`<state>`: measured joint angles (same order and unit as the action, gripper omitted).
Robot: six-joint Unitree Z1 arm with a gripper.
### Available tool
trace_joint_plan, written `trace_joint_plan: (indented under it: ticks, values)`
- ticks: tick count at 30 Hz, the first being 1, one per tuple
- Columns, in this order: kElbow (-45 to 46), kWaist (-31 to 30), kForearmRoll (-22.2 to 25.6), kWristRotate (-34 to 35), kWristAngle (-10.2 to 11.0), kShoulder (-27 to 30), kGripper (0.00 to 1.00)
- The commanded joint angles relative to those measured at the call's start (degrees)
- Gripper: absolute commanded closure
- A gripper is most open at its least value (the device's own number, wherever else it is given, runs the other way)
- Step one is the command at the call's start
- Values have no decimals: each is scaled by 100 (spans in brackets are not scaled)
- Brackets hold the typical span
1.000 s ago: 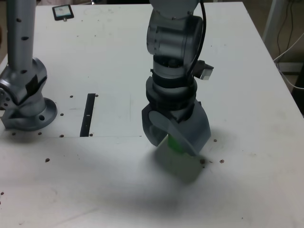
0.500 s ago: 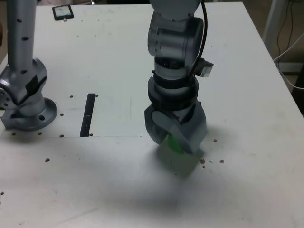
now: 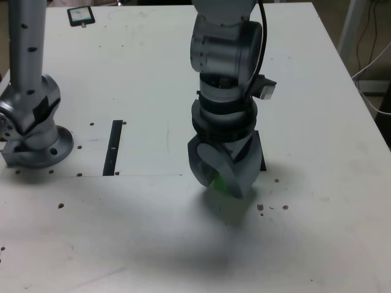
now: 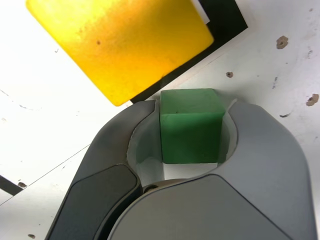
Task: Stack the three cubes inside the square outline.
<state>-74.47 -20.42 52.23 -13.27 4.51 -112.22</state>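
One green cube (image 4: 192, 132) sits between the jaws (image 4: 196, 103), and we see them closed on it, pinching it by two opposite sides. Its top and one side face show in the wrist view; in the exterior view we get only a small green patch beneath the grey shells of the jaws. We cannot tell whether its underside touches the tabletop (image 3: 153, 232).

Just beside the green cube, we see the yellow cube (image 4: 120, 45) large in the wrist view, apart from the jaws. It covers much of the black square outline (image 4: 226, 26), whose dark border shows along its edges with a bit of the white centre. What lies under the yellow cube we cannot tell.

The arm (image 3: 223, 52) comes down from above in the exterior view, its wrist nearly upright and the jaws pointing down at the tabletop, with a black cable (image 3: 263, 49) running along it. Toward the exterior view's left, well apart from the jaws, we see the thin black strip (image 3: 112, 148), then the arm's round base (image 3: 38, 146). A small black-framed device (image 3: 80, 16) lies near the far edge of the tabletop.
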Motion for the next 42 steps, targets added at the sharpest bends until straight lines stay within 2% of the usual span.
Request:
trace_joint_plan:
  ticks: [1, 10, 15, 21, 26, 29, 34, 42]
  values:
    - [-17, 3, 63, 6, -11, 64, 94]
    - [-286, -112, 670, 230, -169, 464, 94]
    - [-777, -221, 1303, 942, -138, 703, 93]
    - [-1270, -106, 1970, 2341, 180, 817, 91]
    - [-1706, 324, 2529, 2498, 542, 773, 92]
    - [-1967, 576, 2706, 2429, 623, 700, 92]
    - [-2174, 835, 2897, 2286, 566, 659, 92]
    - [-2141, 868, 2879, 2193, 243, 583, 92]
